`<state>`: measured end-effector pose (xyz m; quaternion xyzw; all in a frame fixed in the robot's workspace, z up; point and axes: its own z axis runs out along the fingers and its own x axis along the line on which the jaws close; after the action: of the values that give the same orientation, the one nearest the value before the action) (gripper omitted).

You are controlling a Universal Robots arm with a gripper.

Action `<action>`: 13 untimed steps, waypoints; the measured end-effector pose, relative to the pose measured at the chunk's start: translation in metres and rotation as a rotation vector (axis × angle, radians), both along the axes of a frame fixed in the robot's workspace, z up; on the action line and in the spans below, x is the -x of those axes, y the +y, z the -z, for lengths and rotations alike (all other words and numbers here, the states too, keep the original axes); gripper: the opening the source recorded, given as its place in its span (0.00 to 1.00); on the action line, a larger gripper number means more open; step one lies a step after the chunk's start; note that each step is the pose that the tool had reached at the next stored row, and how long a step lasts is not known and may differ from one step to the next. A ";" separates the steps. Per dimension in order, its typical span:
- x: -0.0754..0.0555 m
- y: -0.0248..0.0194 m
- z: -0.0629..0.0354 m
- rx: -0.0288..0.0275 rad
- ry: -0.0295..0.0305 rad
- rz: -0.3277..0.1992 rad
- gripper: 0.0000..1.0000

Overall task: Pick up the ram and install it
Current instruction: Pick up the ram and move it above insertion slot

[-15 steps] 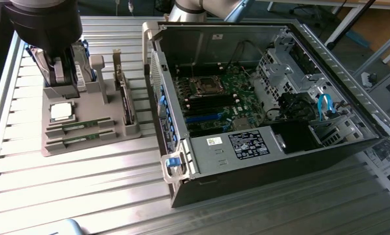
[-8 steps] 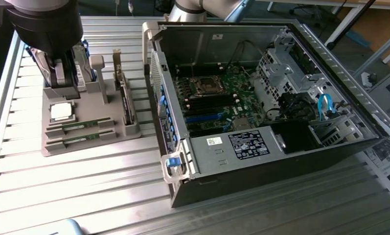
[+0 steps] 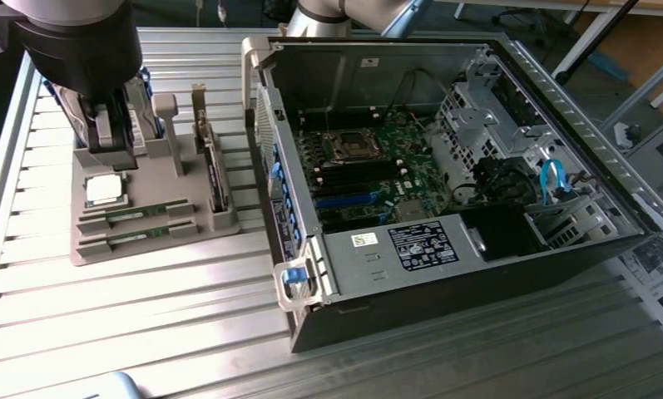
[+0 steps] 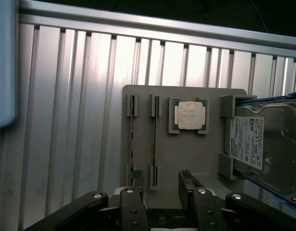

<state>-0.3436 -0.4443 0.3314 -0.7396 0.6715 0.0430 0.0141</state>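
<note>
End effector (image 4: 165, 208) hung part open, empty; ram (image 3: 138, 214) at 6 o'clock of the chip (image 3: 105, 189) (exterior view) needed a square mid-length pinch, clear of its twin (image 3: 138, 237).

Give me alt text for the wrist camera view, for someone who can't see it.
The open tool hangs above a gray holder carrying two ram sticks on edge, a square CPU chip and a hard drive, on a slatted metal table.

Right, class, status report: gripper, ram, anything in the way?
Gripper open, empty, above holder. Both ram sticks slotted, untouched. Nothing in the way.
</note>
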 end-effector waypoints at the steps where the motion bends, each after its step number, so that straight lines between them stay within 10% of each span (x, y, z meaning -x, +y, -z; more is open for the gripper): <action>1: 0.000 0.0000 0.0005 -0.0007 0.0000 0.000 0.42; 13: 0.000 0.0000 0.0075 -0.0098 0.0000 0.000 0.42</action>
<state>-0.3436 -0.4443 0.3239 -0.7395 0.6713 0.0463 0.0177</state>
